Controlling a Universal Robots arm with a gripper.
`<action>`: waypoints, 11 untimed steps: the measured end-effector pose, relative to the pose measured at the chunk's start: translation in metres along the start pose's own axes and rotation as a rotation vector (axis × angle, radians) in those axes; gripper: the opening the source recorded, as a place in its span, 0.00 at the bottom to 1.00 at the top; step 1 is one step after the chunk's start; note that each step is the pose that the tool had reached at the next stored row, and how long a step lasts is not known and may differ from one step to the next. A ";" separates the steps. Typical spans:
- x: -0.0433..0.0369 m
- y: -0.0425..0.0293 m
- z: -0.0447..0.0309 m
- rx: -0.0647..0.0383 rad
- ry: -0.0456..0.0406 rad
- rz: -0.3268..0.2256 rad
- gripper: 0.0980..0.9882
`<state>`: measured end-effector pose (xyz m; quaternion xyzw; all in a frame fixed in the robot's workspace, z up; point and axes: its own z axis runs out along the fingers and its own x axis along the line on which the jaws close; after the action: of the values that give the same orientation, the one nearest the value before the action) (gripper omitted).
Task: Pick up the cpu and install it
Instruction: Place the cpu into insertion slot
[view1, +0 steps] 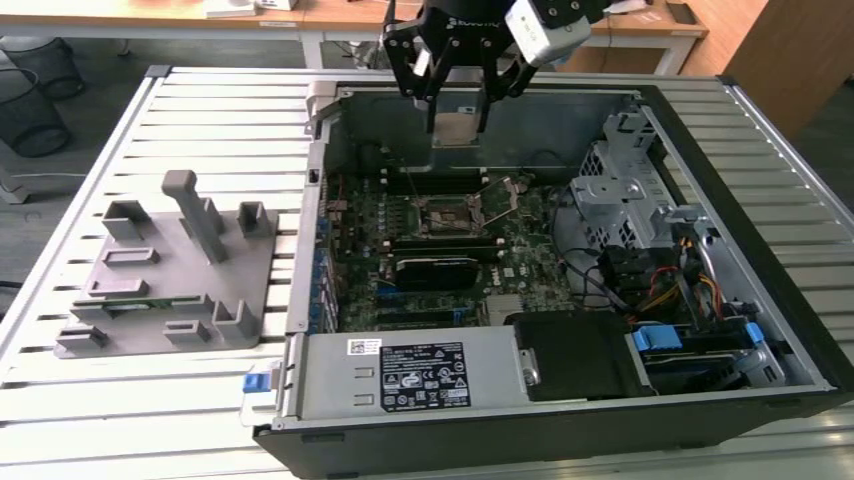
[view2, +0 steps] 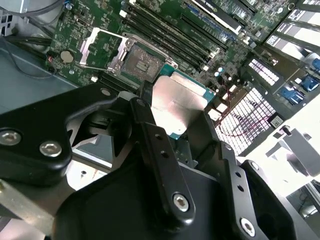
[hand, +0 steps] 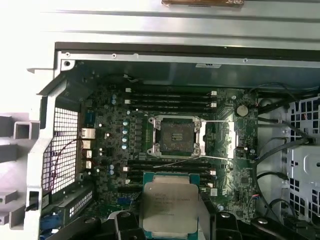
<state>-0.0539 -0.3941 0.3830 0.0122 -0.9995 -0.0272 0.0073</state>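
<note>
My gripper (view1: 457, 118) hangs above the back of the open computer case (view1: 747, 330), shut on the cpu (view1: 455, 131), a flat silver-topped square with a thin green edge. In both wrist views the cpu (view2: 176, 102) (hand: 169, 202) sits between the black fingers (view2: 150, 135). The motherboard's cpu socket (view1: 447, 213) (hand: 176, 136) (view2: 141, 64) lies below, bare, with its metal load plate (view2: 100, 47) swung open beside it. The cpu is held in the air, a little short of the socket.
A grey plastic holder plate (view1: 160, 270) with upright blocks stands on the slatted table (view1: 200, 110) at the exterior view's left. Inside the case are a power supply (view1: 400, 370), a metal drive cage (view1: 627, 180), cables (view1: 667, 290) and memory slots (hand: 170, 97).
</note>
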 end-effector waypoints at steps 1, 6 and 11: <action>0.0000 0.0000 0.0000 0.000 -0.0003 0.004 0.48; 0.0000 0.0000 0.0003 -0.001 -0.0044 0.080 0.48; 0.0000 -0.0001 0.0011 -0.002 -0.0094 0.171 0.48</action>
<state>-0.0540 -0.3941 0.3819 -0.0734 -0.9969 -0.0277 0.0049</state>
